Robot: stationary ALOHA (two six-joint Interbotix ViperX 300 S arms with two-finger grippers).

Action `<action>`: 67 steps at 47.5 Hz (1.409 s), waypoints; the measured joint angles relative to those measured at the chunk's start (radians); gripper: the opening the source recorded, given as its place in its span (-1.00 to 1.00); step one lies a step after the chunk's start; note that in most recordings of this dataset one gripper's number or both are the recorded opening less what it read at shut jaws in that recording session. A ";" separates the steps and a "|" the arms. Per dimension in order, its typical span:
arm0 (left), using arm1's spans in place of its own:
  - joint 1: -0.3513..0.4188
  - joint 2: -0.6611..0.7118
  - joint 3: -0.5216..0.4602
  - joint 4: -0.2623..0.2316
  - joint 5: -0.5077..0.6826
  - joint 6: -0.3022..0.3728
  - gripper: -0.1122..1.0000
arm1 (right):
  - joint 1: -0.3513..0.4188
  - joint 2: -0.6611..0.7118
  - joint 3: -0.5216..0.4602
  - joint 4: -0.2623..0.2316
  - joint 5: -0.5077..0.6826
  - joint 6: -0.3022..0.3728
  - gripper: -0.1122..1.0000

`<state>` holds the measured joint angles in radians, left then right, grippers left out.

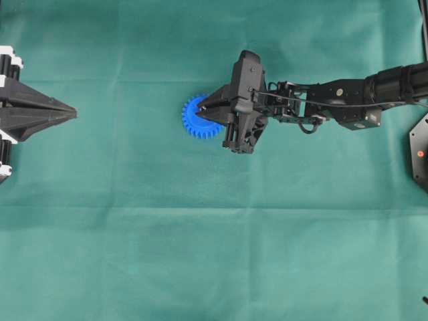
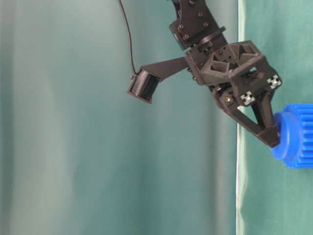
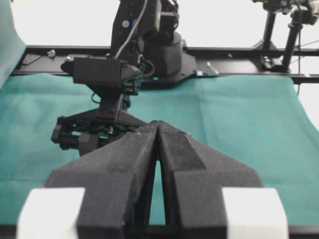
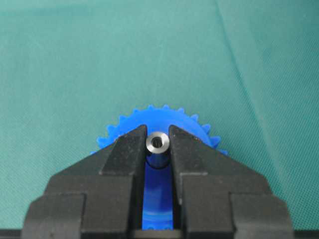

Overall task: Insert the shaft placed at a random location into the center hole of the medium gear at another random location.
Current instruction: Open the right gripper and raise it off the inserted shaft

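Note:
The medium gear, bright blue with a toothed rim, lies on the green cloth near the middle; it also shows in the side view and under my right fingers. My right gripper is shut on the shaft, a small silvery pin held upright directly over the gear's hub. The center hole is hidden beneath the shaft and fingers. In the overhead view the right gripper tips sit on the gear. My left gripper rests shut at the far left, its fingertips touching, nothing between them.
Green cloth covers the table. The right arm stretches in from the right edge. A black base plate sits at the right border. A black frame rail runs along the table's far side in the left wrist view.

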<state>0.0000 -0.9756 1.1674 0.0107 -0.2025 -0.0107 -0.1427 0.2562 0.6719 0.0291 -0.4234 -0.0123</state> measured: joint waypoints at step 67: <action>0.000 0.000 0.000 -0.002 0.002 -0.002 -0.80 | 0.006 -0.129 0.015 -0.002 0.034 0.000 0.73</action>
<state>0.0000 -0.9756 1.1674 0.0092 -0.2010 -0.0123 -0.1365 0.1273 0.6872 0.0276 -0.3896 -0.0123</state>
